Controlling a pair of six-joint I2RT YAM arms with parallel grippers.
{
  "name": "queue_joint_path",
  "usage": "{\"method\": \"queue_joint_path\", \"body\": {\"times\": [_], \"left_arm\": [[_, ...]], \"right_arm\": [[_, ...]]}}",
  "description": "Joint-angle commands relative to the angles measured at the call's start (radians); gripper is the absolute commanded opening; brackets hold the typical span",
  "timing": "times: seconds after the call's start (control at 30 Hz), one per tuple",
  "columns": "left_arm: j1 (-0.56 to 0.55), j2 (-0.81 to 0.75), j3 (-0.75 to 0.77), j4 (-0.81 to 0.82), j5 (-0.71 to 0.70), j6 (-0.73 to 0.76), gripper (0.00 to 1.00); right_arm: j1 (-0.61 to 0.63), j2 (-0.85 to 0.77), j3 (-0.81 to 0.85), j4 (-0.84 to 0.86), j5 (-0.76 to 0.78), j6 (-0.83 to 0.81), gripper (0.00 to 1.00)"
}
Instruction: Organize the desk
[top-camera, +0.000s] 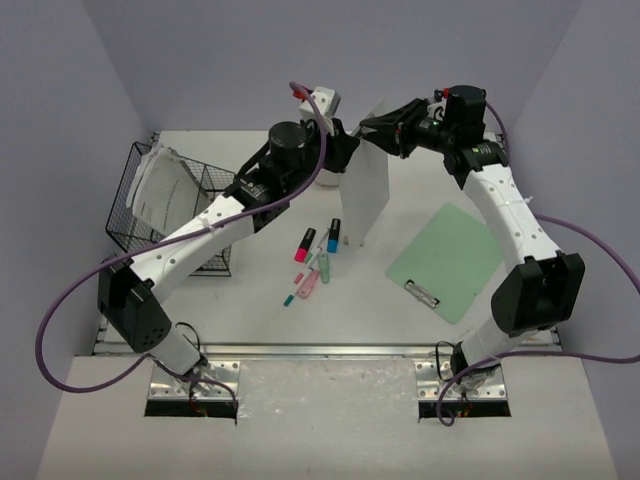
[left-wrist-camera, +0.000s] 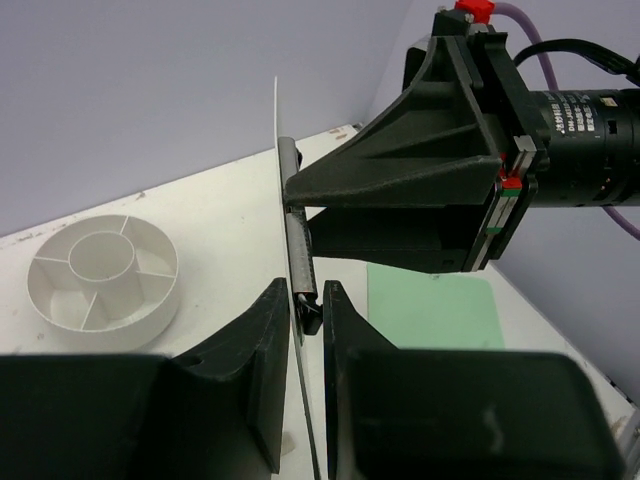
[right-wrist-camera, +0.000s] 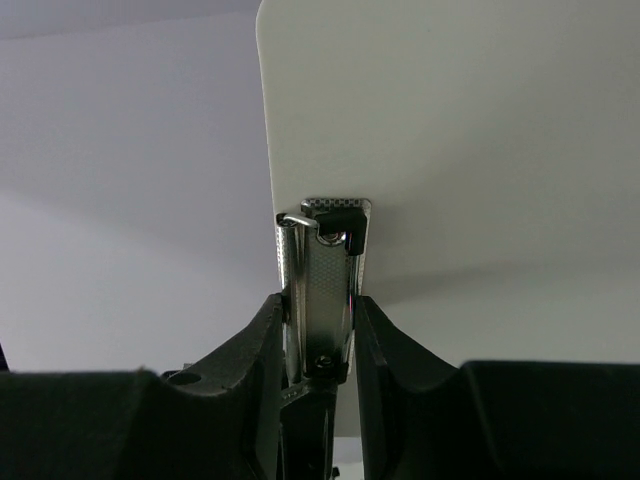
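A white clipboard (top-camera: 368, 195) is held upright in the air at the back of the off-white desk (top-camera: 250, 330). My right gripper (top-camera: 372, 125) is shut on its metal clip (right-wrist-camera: 325, 285) at the top; the white board (right-wrist-camera: 450, 130) rises beyond the fingers. My left gripper (top-camera: 350, 140) meets it from the left. In the left wrist view the left gripper (left-wrist-camera: 308, 300) is closed around the board's thin edge and the clip's end (left-wrist-camera: 298, 235), right below the right gripper (left-wrist-camera: 300, 190).
A green clipboard (top-camera: 447, 258) lies flat at the right. Several markers (top-camera: 318, 258) lie in the middle. A black wire basket (top-camera: 165, 205) holding papers stands at the left. A white round divided organizer (left-wrist-camera: 103, 283) sits at the back.
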Motion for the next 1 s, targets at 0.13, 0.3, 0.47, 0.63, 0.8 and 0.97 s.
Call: {"method": "queue_joint_path", "body": {"times": [0.13,0.3,0.47,0.63,0.8,0.97], "left_arm": [[0.018,-0.192,-0.115,0.065,0.179,0.04,0.0],[0.028,-0.23,-0.142,0.076,0.21,0.056,0.0],[0.052,-0.241,-0.101,0.056,0.188,0.074,0.0],[0.12,-0.291,-0.071,0.009,0.136,0.119,0.0],[0.251,-0.406,-0.06,-0.019,0.085,0.155,0.0],[0.326,-0.548,-0.052,-0.057,-0.029,0.279,0.0]], "right_arm": [[0.03,-0.051,-0.009,0.102,0.003,-0.022,0.0],[0.042,-0.057,-0.026,0.114,0.001,-0.034,0.03],[0.051,-0.067,-0.062,0.125,-0.008,-0.047,0.76],[0.051,-0.08,-0.068,0.144,-0.021,-0.063,0.91],[0.05,-0.095,-0.081,0.158,-0.029,-0.087,0.93],[0.048,-0.113,-0.098,0.178,-0.033,-0.127,0.94]]}}
